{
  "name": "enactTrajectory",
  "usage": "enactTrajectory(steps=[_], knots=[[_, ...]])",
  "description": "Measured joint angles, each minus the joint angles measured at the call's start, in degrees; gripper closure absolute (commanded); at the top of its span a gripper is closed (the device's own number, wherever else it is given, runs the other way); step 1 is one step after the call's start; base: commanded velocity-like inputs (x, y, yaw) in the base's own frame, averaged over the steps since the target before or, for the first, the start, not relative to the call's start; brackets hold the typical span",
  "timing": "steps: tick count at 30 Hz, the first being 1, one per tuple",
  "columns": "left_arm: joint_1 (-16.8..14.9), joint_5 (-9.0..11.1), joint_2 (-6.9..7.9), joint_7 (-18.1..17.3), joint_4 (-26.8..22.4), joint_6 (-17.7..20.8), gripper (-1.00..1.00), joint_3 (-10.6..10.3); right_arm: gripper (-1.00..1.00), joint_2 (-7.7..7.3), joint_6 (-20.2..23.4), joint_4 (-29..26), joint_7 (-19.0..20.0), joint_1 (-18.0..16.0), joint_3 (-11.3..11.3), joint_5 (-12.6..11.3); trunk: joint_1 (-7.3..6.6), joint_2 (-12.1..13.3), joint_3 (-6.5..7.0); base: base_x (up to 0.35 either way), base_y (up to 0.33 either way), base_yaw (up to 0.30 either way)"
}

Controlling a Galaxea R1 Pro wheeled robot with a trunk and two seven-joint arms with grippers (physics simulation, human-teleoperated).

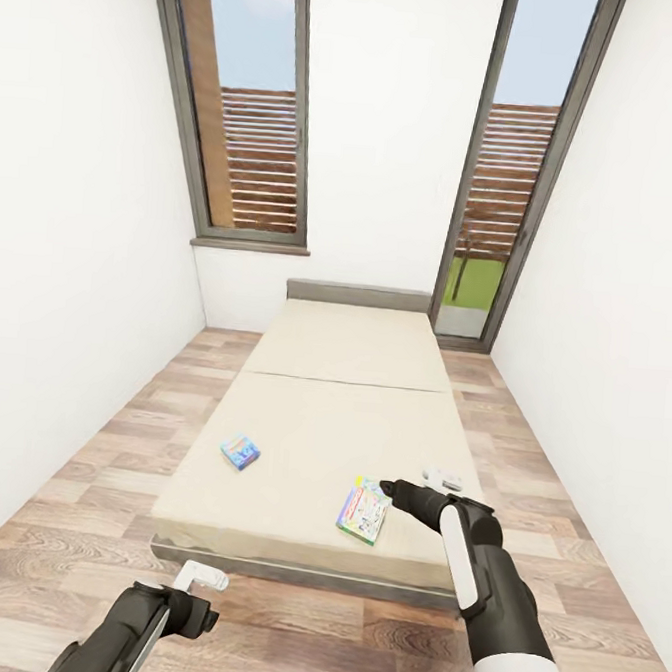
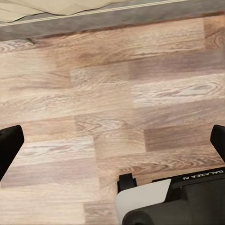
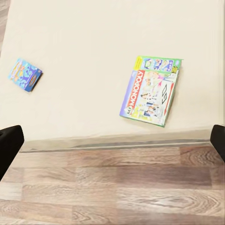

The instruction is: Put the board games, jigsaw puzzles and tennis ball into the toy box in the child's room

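Monopoly game [image 1: 364, 511] lies on bed [image 1: 318, 455] — just beside right tool [image 1: 436, 477].

on the board game [image 3: 151, 93] lying on the bed [image 3: 93, 37] we read "monopoly" in white letters on a red band. upside down on the robot's dark body [image 2: 197, 187] we read "galaxea ai".

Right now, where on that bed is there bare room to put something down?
Most of the bed is bare: the whole far half up to the headboard, and the stretch between the light-blue game and the Monopoly box. It is tightest at the near right corner, where the right gripper hovers beside the Monopoly box.
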Motion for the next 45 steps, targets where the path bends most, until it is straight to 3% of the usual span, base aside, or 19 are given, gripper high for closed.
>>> enactTrajectory(steps=[5, 8, 13, 15, 30, 45], knots=[[0.0, -0.1, -0.16, 0.3, 0.0, -0.1, -1.00, 0.0, -1.00, 0.02, -1.0, 0.1, -2.4, 0.0, -0.2, 0.5, 0.00, 0.0, -0.02, 0.000, 0.000, 0.000], [0.0, -0.1, -0.21, 0.4, 0.0, -0.1, -1.00, 0.0, -1.00, 0.34, -1.1, 0.8, -7.6, -0.1, 0.0, 0.6, 0.00, 0.0, -0.02, 0.000, 0.000, 0.000], [0.0, -0.1, -0.26, 0.4, 0.3, -0.1, -1.00, -0.1, -1.00, 0.61, -1.3, 3.8, -22.7, -0.6, 0.2, 0.0, 0.00, 0.0, -0.02, 0.000, 0.000, 0.000], [0.0, -0.1, -0.26, 0.5, 0.4, -0.2, -1.00, -0.1, -1.00, 0.36, -1.2, 4.3, -25.0, -0.7, 0.0, -0.3, 0.00, 0.0, -0.02, 0.000, 0.000, 0.000], [0.0, -0.2, -0.25, 0.5, 0.5, -0.5, -1.00, 0.0, -1.00, 0.08, -1.2, 4.6, -21.2, -0.7, -0.3, -1.7, -0.02, 0.0, -0.02, 0.127, 0.000, 0.000], [0.0, -0.4, -0.35, 0.5, 0.5, -0.8, -1.00, -0.1, -1.00, 0.13, -1.3, 4.8, -20.9, -0.7, -0.4, -1.8, -0.01, 0.0, -0.44, 0.065, -0.038, -0.056]])
